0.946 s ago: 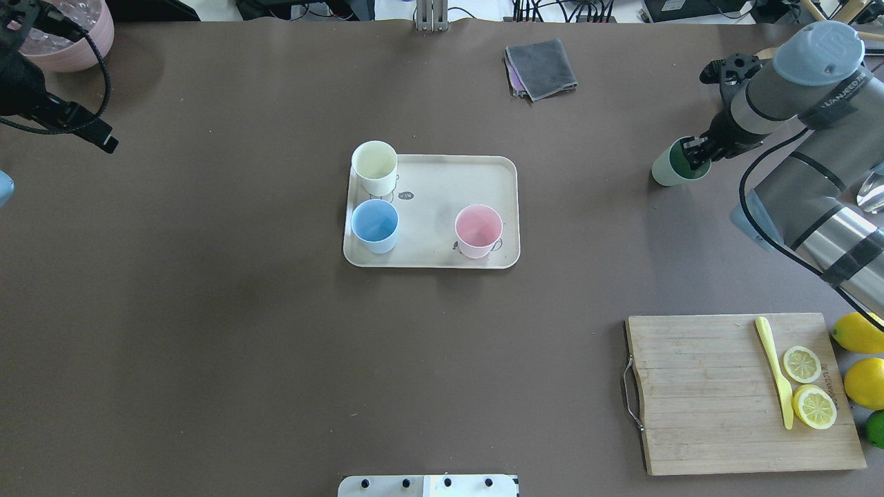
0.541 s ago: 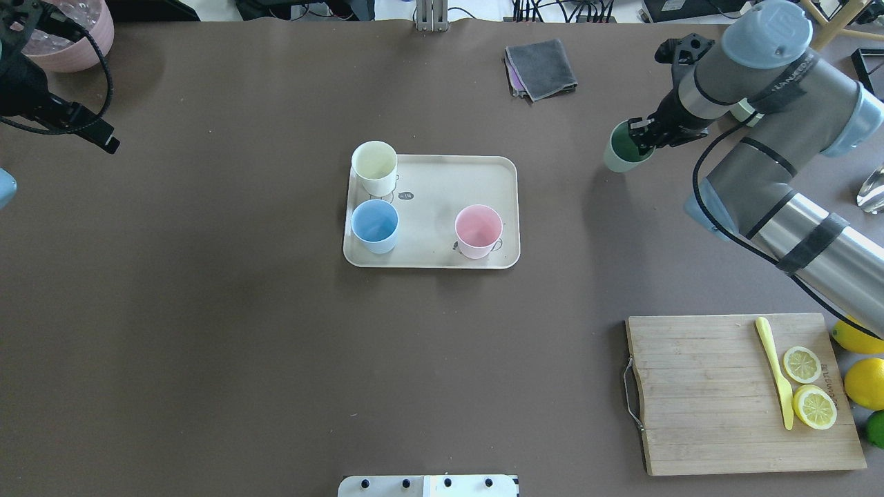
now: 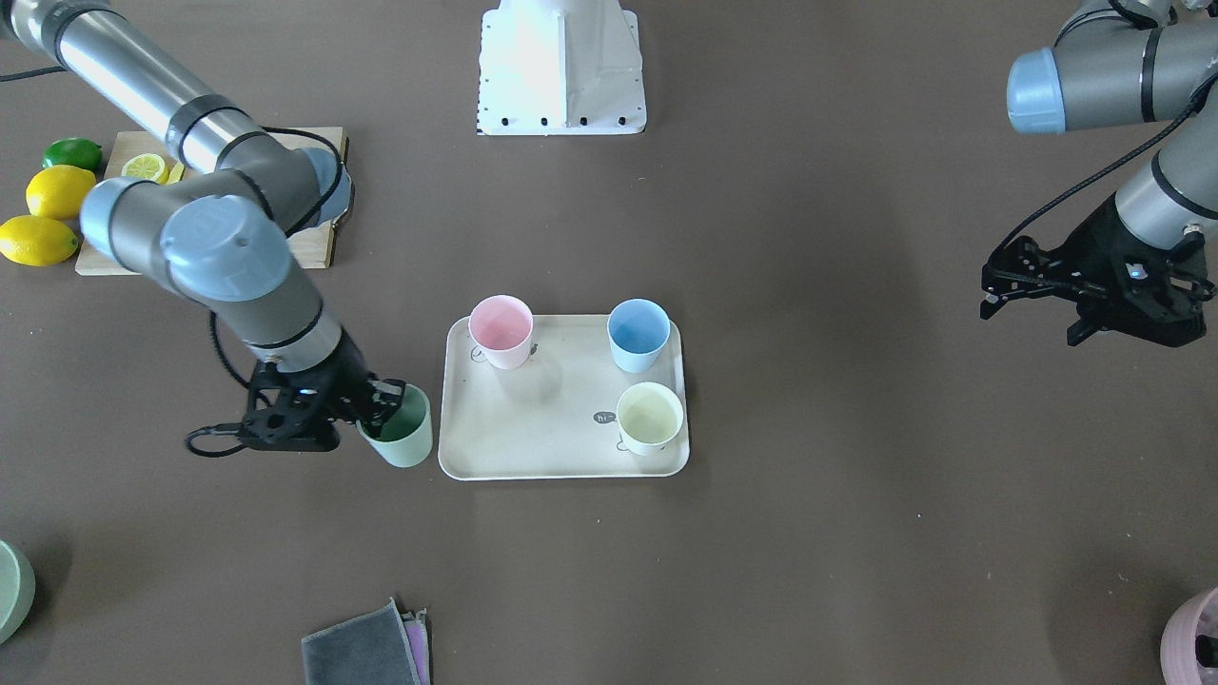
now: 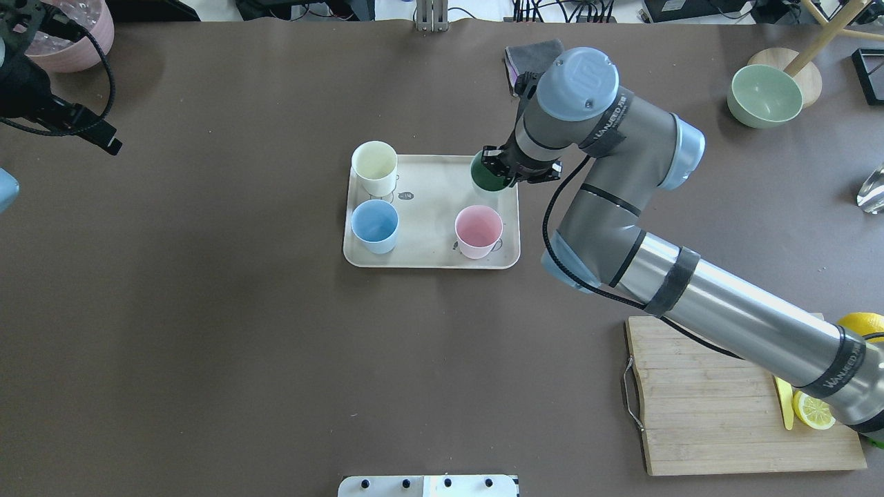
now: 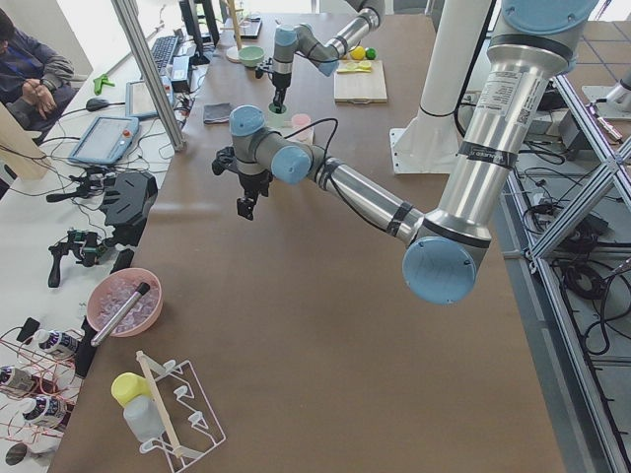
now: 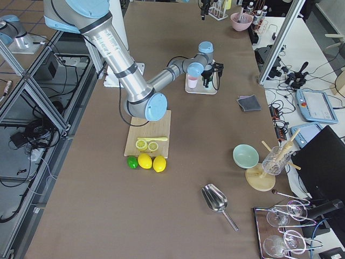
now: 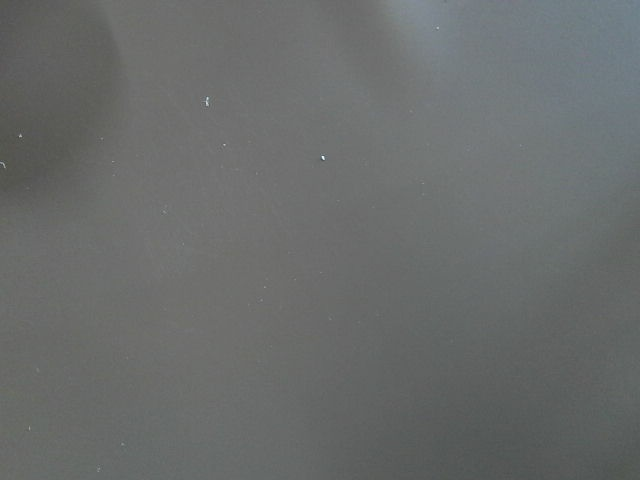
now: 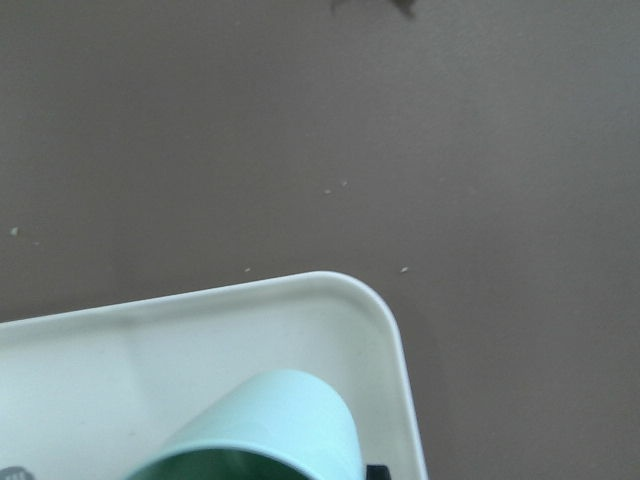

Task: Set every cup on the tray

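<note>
The cream tray (image 4: 428, 231) lies mid-table and carries a cream cup (image 4: 374, 166), a blue cup (image 4: 375, 224) and a pink cup (image 4: 478, 230). My right gripper (image 4: 507, 172) is shut on the rim of a green cup (image 4: 489, 174) and holds it over the tray's far right corner. The right wrist view shows the green cup (image 8: 270, 430) above that corner of the tray (image 8: 385, 320). In the front-facing view the green cup (image 3: 404, 428) sits beside the tray (image 3: 552, 438). My left gripper (image 3: 994, 290) is open and empty, far off at the table's left.
A wooden cutting board (image 4: 697, 407) with a lemon slice (image 4: 815, 408) lies near right. A grey cloth (image 4: 528, 52) lies behind my right arm. A green bowl (image 4: 764, 95) stands far right and a pink bowl (image 4: 69, 41) far left. Lemons (image 3: 48, 205) lie by the board.
My right arm has carried the green cup leftward from the table's right side to above the tray's far right corner. The left arm has stayed put.
</note>
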You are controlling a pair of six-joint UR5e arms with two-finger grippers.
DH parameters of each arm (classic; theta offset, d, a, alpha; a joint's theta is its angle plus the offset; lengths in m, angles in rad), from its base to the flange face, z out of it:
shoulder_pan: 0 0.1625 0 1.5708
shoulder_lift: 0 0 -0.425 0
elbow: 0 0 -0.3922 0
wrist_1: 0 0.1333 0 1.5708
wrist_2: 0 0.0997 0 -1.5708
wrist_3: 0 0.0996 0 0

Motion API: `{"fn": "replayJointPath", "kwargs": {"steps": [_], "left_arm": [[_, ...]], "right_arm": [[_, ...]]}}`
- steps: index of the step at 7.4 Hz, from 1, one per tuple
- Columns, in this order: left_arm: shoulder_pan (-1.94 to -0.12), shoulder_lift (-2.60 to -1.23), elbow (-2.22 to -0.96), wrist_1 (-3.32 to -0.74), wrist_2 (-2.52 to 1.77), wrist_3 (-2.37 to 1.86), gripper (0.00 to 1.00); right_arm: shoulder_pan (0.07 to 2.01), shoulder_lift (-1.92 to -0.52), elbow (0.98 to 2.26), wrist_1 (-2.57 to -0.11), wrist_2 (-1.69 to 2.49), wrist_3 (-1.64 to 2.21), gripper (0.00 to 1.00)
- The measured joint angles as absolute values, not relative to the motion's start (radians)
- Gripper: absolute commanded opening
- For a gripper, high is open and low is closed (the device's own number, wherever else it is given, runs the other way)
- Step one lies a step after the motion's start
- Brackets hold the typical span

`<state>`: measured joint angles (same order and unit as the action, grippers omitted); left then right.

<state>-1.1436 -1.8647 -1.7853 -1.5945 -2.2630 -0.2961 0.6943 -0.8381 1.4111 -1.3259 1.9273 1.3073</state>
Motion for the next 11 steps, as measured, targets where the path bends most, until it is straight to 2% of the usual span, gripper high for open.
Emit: {"fn": "replayJointPath", "kwargs": {"steps": [3, 6, 7, 11], "left_arm": [[-1.142, -1.867, -1.78, -1.595, -2.263, -0.298, 0.99], [-1.141, -1.857, -1.773, -1.604, -2.263, -0.295, 0.99], [-1.141, -1.84, -1.752, -1.626, -2.263, -0.293, 0.99], [-1.188, -1.682, -1.651, -1.772, -2.191, -0.294, 0.99]], "right_arm": [[0.673, -0.794, 1.404, -1.369, 1.858, 1.331, 1.0], [0.758, -0.811, 1.424, -1.393, 1.939, 1.244, 1.0], [0.815, -0.874, 1.469, -1.413, 1.985, 1.146, 1.0], [1.14, -1.278, 1.655, -1.425, 2.23, 0.62, 1.0]]}}
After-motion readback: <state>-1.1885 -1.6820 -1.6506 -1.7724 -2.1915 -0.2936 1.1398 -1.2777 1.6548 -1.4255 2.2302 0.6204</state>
